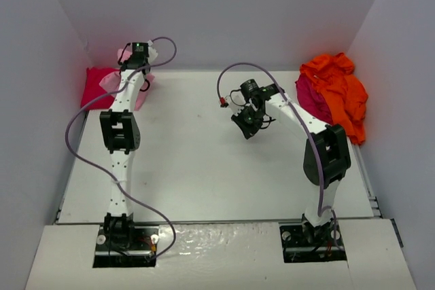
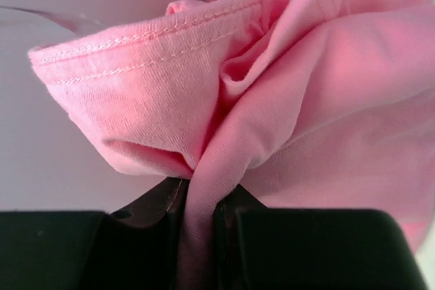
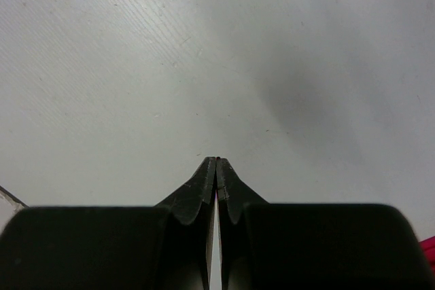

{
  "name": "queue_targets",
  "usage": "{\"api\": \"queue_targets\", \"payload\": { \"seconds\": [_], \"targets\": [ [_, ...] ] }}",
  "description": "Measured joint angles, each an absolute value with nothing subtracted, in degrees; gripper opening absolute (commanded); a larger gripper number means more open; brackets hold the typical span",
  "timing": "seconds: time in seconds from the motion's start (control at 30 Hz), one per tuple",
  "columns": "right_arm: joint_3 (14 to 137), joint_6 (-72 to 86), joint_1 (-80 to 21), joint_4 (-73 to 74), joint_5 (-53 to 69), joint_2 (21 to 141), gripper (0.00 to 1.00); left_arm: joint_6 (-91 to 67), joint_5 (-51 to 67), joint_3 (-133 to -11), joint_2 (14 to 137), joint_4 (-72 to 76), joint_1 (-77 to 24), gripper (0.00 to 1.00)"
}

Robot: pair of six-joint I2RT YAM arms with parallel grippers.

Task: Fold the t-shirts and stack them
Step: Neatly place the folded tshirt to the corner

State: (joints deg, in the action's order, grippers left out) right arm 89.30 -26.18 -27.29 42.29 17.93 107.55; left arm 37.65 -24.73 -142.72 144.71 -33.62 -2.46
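Note:
At the table's far left corner, my left gripper (image 1: 138,52) is shut on a fold of the light pink t-shirt (image 1: 141,94). The left wrist view is filled by this pink t-shirt (image 2: 292,100), bunched, with a stitched hem at the top and a strip of it pinched in the left gripper (image 2: 202,198). A red t-shirt (image 1: 95,86) lies folded just beside it against the left wall. A bright orange t-shirt (image 1: 338,86) is heaped on a dark crimson one (image 1: 311,100) at the far right. My right gripper (image 1: 246,128) hangs over bare table; in its wrist view the right gripper (image 3: 216,161) is shut on nothing.
White walls close in the table (image 1: 204,168) on the left, back and right. Purple cables loop from both arms. The right arm's elbow (image 1: 329,154) stands next to the orange heap.

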Motion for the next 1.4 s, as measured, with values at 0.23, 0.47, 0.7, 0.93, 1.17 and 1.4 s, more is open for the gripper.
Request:
{"api": "queue_targets", "payload": {
  "seconds": [0.23, 0.47, 0.7, 0.93, 1.17, 1.4],
  "targets": [
    [89.0, -26.3, -26.4, 41.6, 18.6, 108.3, 0.00, 44.2, -27.5, -156.2, 155.5, -29.4, 0.5, 0.00],
    [88.9, -26.3, -25.9, 41.0, 19.0, 111.0, 0.00, 42.4, -26.0, -156.3, 156.7, -29.4, 6.0, 0.00],
    [90.8, -26.1, -25.9, 41.0, 19.0, 113.7, 0.00, 38.8, -23.4, -156.3, 156.7, -31.0, 10.0, 0.00],
    [92.1, -25.8, -25.9, 41.2, 19.0, 114.9, 0.00, 36.2, -20.2, -156.3, 156.7, -31.5, 11.3, 0.00],
    [92.6, -25.6, -25.9, 41.2, 18.9, 115.0, 0.00, 35.1, -18.3, -157.1, 156.9, -32.1, 11.4, 0.00],
    [92.6, -25.6, -25.9, 41.2, 18.9, 115.0, 0.00, 32.4, -16.2, -157.8, 157.1, -32.4, 12.6, 0.00]
  ]
}}
